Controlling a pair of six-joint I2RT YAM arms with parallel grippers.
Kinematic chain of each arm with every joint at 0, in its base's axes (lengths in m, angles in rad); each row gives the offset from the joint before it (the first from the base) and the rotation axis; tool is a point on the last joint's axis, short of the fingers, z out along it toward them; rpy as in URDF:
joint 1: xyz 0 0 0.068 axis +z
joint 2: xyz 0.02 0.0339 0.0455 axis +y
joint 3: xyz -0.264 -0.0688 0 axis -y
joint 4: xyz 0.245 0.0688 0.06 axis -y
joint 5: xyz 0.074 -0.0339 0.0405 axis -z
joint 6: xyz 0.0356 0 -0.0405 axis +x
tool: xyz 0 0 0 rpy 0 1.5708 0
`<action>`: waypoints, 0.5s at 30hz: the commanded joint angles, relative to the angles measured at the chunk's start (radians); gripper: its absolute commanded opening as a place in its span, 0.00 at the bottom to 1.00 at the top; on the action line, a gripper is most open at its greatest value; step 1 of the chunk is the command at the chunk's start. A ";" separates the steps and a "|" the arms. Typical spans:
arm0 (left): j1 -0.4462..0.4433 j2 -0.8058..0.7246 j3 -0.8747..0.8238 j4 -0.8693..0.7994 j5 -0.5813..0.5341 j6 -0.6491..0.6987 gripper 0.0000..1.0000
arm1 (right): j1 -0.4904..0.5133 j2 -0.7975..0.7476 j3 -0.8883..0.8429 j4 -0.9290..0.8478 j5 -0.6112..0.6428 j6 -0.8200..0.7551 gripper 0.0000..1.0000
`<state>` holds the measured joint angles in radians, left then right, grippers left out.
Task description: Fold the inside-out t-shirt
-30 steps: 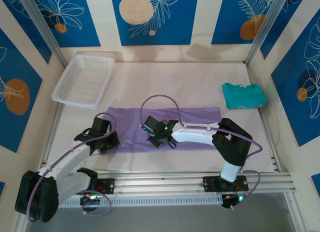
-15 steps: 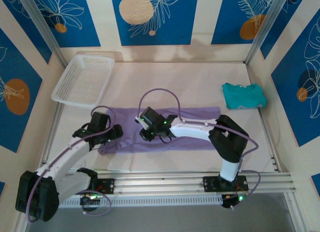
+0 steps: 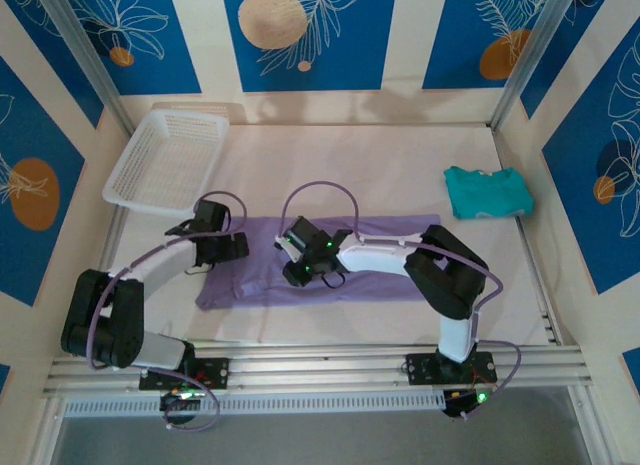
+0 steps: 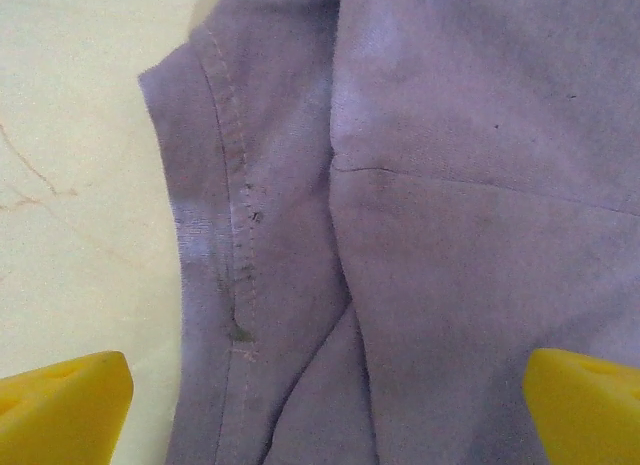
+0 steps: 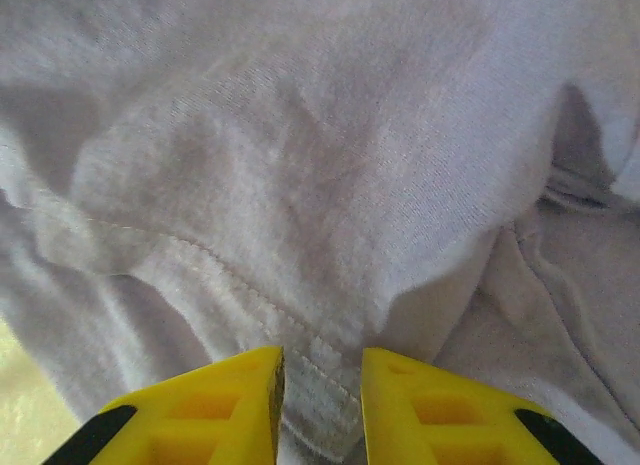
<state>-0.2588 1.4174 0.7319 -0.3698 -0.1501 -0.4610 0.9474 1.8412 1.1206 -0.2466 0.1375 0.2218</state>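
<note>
Lavender t-shirt point(image 3: 385, 257) laid flat as a near-centre band for its next fold: left gripper point(image 4: 320, 405) spread wide, empty, above its left end; right gripper point(image 5: 320, 390) barely parted astride a hem point(image 5: 250, 285), hold uncertain

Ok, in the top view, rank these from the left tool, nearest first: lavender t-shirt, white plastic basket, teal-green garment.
1. The light purple fabric t-shirt, its left end under the left tool.
2. The white plastic basket, far-left corner.
3. The teal-green folded garment, far right.
</note>
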 commanded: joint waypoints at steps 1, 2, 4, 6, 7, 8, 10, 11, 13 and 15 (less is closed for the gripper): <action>0.009 0.042 0.026 0.010 0.024 0.039 1.00 | -0.004 -0.054 -0.023 0.003 -0.023 0.016 0.28; 0.009 0.057 0.027 0.011 0.034 0.038 1.00 | -0.006 -0.060 -0.028 0.003 -0.021 0.014 0.28; 0.008 0.077 0.025 0.015 0.050 0.033 1.00 | -0.008 -0.070 -0.035 0.005 -0.016 0.015 0.29; 0.008 0.088 0.013 0.030 0.067 0.030 1.00 | -0.008 -0.083 -0.043 0.007 -0.012 0.015 0.29; 0.009 0.096 0.011 0.033 0.085 0.027 1.00 | -0.007 -0.090 -0.048 0.011 -0.010 0.015 0.29; 0.009 0.102 0.006 0.040 0.108 0.021 1.00 | -0.008 -0.095 -0.053 0.014 -0.006 0.016 0.29; 0.009 0.109 -0.004 0.062 0.168 0.010 1.00 | -0.010 -0.103 -0.060 0.015 0.005 0.017 0.29; 0.008 0.108 -0.012 0.082 0.206 0.005 1.00 | -0.012 -0.108 -0.062 0.013 0.010 0.017 0.29; 0.004 0.106 -0.031 0.122 0.274 -0.007 1.00 | -0.015 -0.118 -0.068 0.012 0.020 0.016 0.29; -0.004 0.103 -0.043 0.147 0.325 -0.017 0.96 | -0.019 -0.130 -0.073 0.011 0.024 0.017 0.29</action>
<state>-0.2462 1.4982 0.7258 -0.3286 -0.0601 -0.4538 0.9371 1.7538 1.0634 -0.2394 0.1497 0.2222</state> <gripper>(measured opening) 0.972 0.289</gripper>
